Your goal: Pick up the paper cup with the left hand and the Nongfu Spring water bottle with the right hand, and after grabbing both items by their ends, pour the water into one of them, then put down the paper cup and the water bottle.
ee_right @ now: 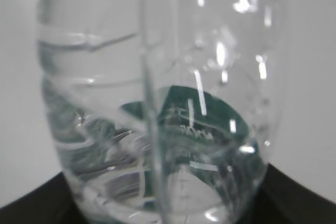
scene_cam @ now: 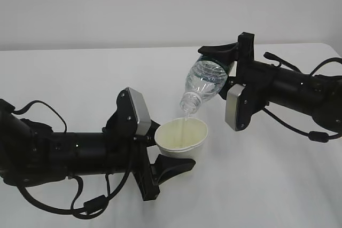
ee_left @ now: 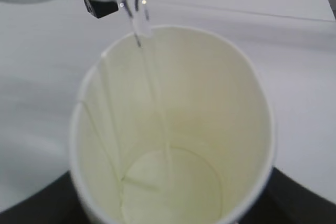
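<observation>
Left hand (scene_cam: 160, 150) stretched low from nine o'clock, pinching the paper cup (scene_cam: 181, 137) at table centre. Right hand (scene_cam: 227, 70) reaching from three o'clock, clamped on the Nongfu Spring water bottle (scene_cam: 206, 81), neck tipped toward seven o'clock, water (scene_cam: 186, 118) streaming into the cup.

In the exterior view my left hand (scene_cam: 155, 156) reaches in from the lower left of the frame and has the small white paper cup (scene_cam: 183, 138) between its fingers at lower centre, above the white table (scene_cam: 80, 78). My right hand (scene_cam: 224, 70) comes in from the right edge, gripping the base end of the small clear ribbed plastic water bottle (scene_cam: 206, 81), which sits just up and right of the cup, tilted with its neck down-left over the rim. A thin stream of clear water (scene_cam: 186, 118) runs from the neck into the cup.
</observation>
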`<action>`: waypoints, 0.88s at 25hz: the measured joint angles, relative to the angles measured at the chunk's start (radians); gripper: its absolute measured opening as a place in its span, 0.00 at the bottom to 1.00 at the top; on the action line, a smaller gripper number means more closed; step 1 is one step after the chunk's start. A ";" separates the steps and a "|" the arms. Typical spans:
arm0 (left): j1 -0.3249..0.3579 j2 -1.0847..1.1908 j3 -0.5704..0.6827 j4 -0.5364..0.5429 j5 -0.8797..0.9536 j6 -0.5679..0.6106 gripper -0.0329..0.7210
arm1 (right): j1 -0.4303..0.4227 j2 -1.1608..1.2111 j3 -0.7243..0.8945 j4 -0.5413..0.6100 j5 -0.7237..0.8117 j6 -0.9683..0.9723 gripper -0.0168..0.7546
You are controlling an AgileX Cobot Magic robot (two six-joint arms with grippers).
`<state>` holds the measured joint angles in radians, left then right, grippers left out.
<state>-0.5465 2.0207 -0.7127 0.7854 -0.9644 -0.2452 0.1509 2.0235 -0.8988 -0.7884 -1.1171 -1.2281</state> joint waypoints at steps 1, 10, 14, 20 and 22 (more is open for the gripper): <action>0.000 0.000 0.000 0.000 0.000 0.000 0.65 | 0.000 0.000 0.000 0.000 0.000 -0.002 0.63; 0.000 0.000 0.000 0.000 0.001 0.000 0.65 | 0.000 0.000 0.000 0.002 0.000 -0.013 0.63; 0.000 0.000 0.000 0.000 0.002 0.000 0.65 | 0.000 0.000 0.000 0.003 0.000 -0.013 0.63; 0.000 0.000 0.000 0.000 0.002 0.000 0.65 | 0.000 0.000 0.000 0.003 0.000 -0.013 0.63; 0.000 0.000 0.000 0.000 0.002 0.000 0.65 | 0.000 0.000 0.000 0.003 0.000 -0.013 0.63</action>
<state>-0.5465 2.0207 -0.7127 0.7854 -0.9620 -0.2452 0.1509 2.0235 -0.8988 -0.7851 -1.1171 -1.2415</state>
